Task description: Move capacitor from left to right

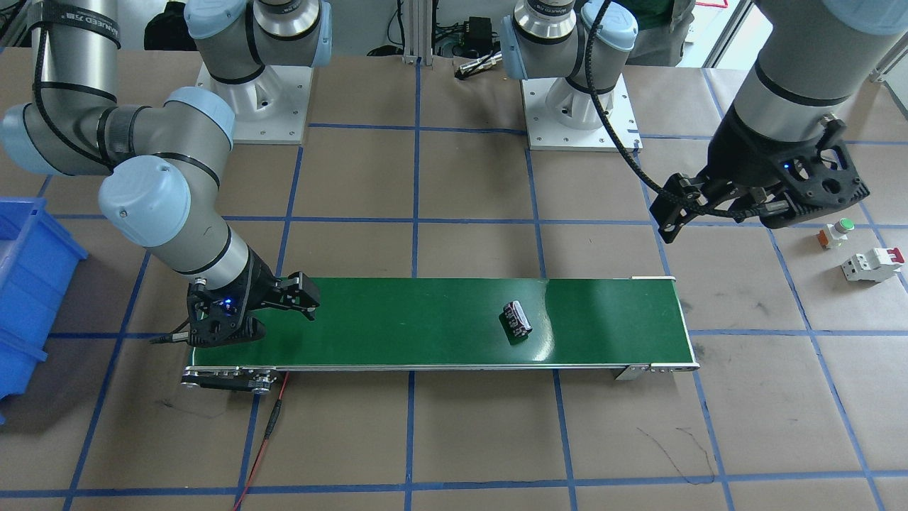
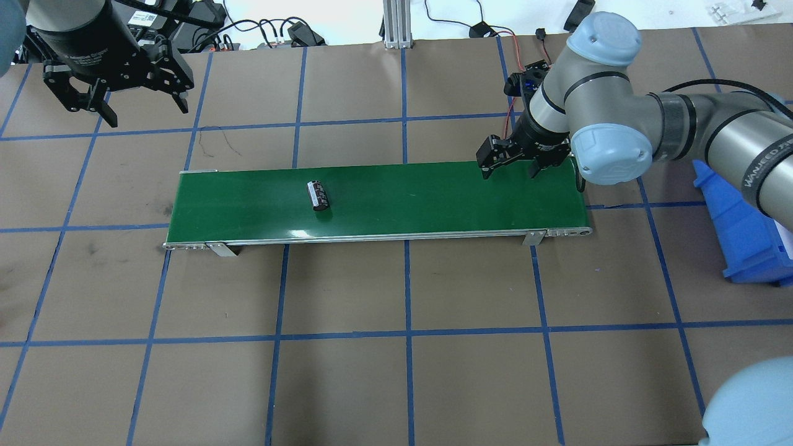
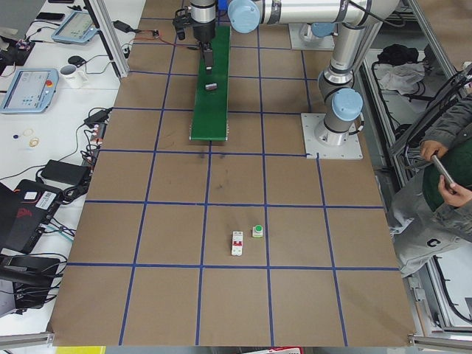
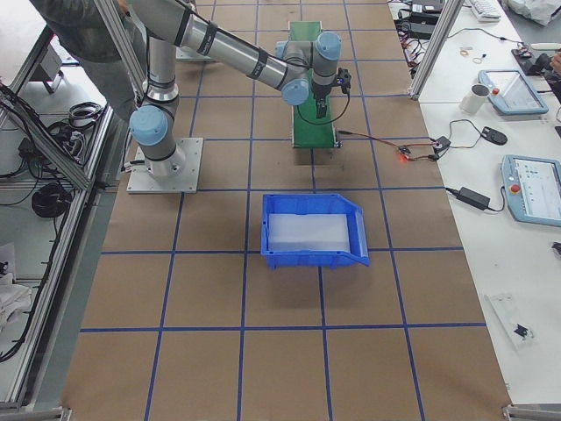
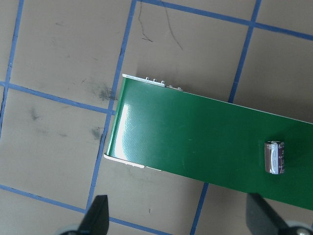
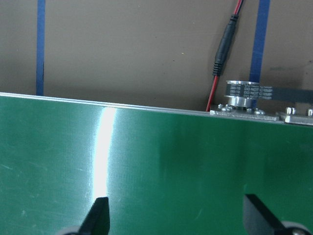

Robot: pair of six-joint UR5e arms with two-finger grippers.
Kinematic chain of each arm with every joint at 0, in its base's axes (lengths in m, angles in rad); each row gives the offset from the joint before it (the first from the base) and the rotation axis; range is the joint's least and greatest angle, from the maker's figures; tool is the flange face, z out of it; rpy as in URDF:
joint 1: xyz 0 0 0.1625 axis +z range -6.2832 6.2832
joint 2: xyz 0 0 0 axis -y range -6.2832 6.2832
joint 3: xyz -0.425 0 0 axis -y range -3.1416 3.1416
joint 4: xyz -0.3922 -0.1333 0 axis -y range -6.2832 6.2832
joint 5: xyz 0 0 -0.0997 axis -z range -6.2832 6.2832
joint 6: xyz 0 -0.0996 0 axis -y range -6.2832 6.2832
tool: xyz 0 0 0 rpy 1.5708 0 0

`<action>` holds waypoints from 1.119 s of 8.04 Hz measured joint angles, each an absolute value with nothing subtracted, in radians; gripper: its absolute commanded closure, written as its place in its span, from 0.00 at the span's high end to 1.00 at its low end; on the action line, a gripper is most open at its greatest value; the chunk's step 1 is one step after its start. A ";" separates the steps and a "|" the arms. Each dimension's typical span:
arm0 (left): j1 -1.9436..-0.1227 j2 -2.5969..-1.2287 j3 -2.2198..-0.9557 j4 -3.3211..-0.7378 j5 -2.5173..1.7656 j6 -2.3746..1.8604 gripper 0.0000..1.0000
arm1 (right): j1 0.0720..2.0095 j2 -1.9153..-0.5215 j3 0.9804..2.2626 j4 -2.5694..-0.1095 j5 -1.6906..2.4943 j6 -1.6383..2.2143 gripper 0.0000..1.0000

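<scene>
The capacitor (image 1: 517,319), a stubby black cylinder with a silvery end, lies on its side on the green conveyor belt (image 1: 411,326), toward the robot's left half (image 2: 319,195). It also shows in the left wrist view (image 5: 275,157). My left gripper (image 2: 147,108) is open and empty, raised above the brown table beyond the belt's left end, well away from the capacitor. My right gripper (image 2: 510,170) is open and empty, low over the belt's right end; in its wrist view (image 6: 177,215) only bare belt lies between the fingers.
A blue bin (image 2: 743,235) stands on the table past the belt's right end. A white breaker with a red lever (image 1: 871,265) and a green-capped button (image 1: 837,233) sit on the robot's far left. A red-and-black cable (image 1: 273,426) runs from the belt's motor end.
</scene>
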State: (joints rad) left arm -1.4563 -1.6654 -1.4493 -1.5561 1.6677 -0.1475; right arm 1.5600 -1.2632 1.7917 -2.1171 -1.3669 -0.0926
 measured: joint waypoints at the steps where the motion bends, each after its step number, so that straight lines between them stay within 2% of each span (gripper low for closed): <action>1: -1.475 -1.663 -1.450 -1.557 1.669 -0.147 1.00 | 1.560 -1.263 1.792 -2.123 -1.367 -0.102 0.97; 9: -1.531 -1.657 -1.451 -1.565 1.562 -0.148 1.00 | 1.563 -1.262 1.811 -2.161 -1.362 -0.120 0.96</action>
State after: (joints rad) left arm -1.5309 -1.6575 -1.4511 -1.5648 1.5616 -0.1477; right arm 1.5631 -1.2618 1.8111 -2.1613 -1.3622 -0.1197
